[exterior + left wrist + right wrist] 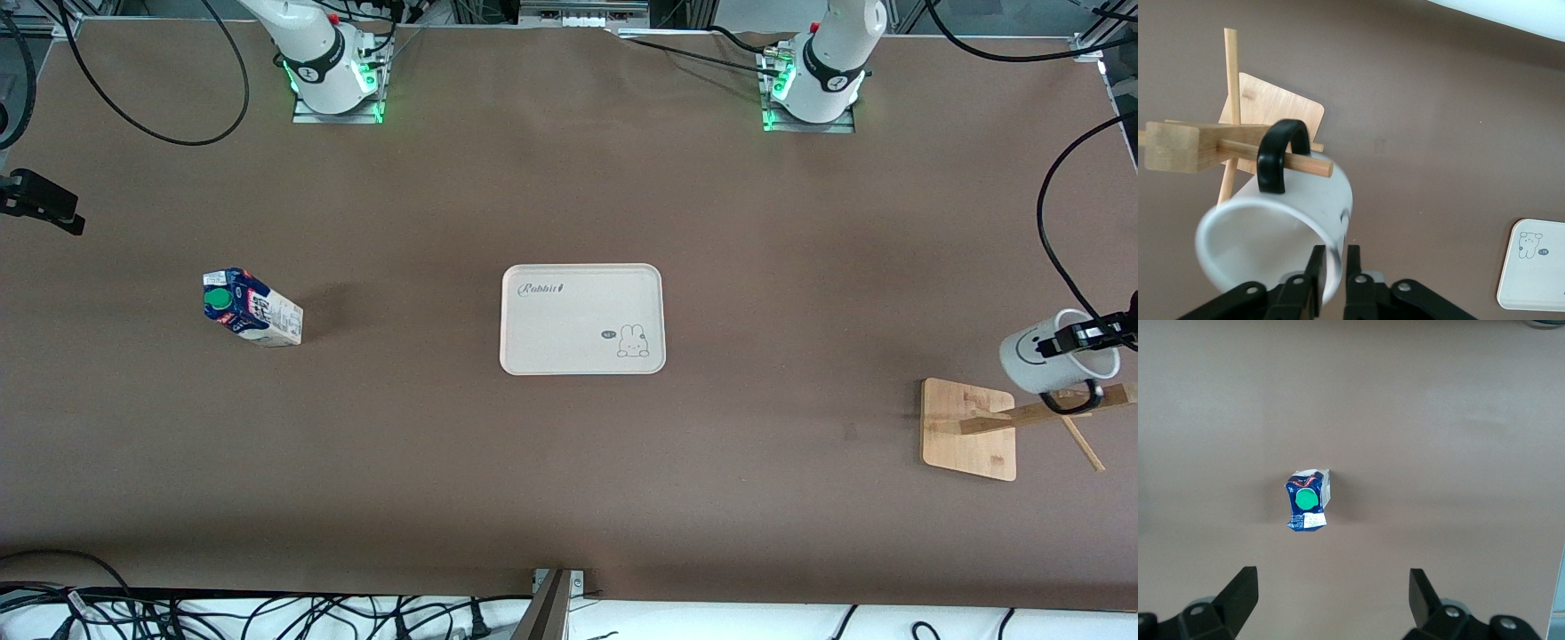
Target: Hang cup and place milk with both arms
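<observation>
The white cup (1045,356) with a smiley face hangs tilted in the air over the wooden rack (969,428) at the left arm's end of the table. My left gripper (1065,341) is shut on its rim. In the left wrist view the cup (1278,227) has its black handle (1279,155) looped round a horizontal peg (1308,166), and my left gripper (1333,263) pinches the rim wall. The milk (253,308) stands upright on the table toward the right arm's end. My right gripper (1331,587) is open, high over the milk (1307,500), and shows at the left edge of the front view.
A cream tray (582,351) with a rabbit print lies in the middle of the table; its corner shows in the left wrist view (1531,293). The rack has a flat base, a post (1175,147) and several thin pegs.
</observation>
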Tool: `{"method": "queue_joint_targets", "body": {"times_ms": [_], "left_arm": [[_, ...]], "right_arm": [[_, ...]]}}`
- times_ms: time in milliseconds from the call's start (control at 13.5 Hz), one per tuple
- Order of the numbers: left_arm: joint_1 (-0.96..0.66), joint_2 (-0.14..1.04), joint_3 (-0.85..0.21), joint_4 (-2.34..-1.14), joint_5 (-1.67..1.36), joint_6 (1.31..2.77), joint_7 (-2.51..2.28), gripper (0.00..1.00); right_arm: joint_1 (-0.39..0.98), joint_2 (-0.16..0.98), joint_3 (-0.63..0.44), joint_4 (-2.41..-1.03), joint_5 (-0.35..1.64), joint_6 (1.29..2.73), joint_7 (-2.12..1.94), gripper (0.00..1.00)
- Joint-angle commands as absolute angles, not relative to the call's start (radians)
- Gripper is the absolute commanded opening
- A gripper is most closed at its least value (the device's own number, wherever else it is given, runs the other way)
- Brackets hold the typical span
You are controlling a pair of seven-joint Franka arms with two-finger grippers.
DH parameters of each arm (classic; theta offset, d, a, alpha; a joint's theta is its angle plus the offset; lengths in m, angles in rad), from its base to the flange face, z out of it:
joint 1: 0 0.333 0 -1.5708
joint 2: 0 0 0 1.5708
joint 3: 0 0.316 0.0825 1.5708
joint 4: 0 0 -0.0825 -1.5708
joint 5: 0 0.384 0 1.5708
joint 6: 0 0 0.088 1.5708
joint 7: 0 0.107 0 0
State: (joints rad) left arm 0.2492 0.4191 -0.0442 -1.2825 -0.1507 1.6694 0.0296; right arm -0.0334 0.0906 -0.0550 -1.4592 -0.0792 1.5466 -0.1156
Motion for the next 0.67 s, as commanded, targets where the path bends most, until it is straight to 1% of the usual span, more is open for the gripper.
{"method": "queue_joint_targets", "body": {"times_ms": [0,148,297,445,594], "left_arm": [[0.244,0.426,-0.051,-1.258,-0.155,1.652,0.041,1.0],[0.22,0.417,-0.072,-1.253,-0.105,1.62,0.041,1.0],[0.125,0.385,-0.083,-1.258,-0.011,1.576,0.035,1.0],[0.066,0.365,-0.081,-1.262,0.008,1.536,0.016,1.0],[0.022,0.348,-0.083,-1.262,0.008,1.525,0.009,1.0]], "right_arm": [[-0.049,0.08,-0.044,-1.463,-0.058,1.552,-0.097,1.0],[-0.057,0.084,-0.058,-1.459,-0.02,1.554,-0.094,1.0],[-0.051,0.086,-0.057,-1.447,-0.017,1.552,-0.068,1.0],[-0.049,0.086,-0.057,-1.447,-0.032,1.536,-0.072,1.0],[-0.038,0.086,-0.049,-1.447,-0.089,1.493,-0.078,1.0]]}}
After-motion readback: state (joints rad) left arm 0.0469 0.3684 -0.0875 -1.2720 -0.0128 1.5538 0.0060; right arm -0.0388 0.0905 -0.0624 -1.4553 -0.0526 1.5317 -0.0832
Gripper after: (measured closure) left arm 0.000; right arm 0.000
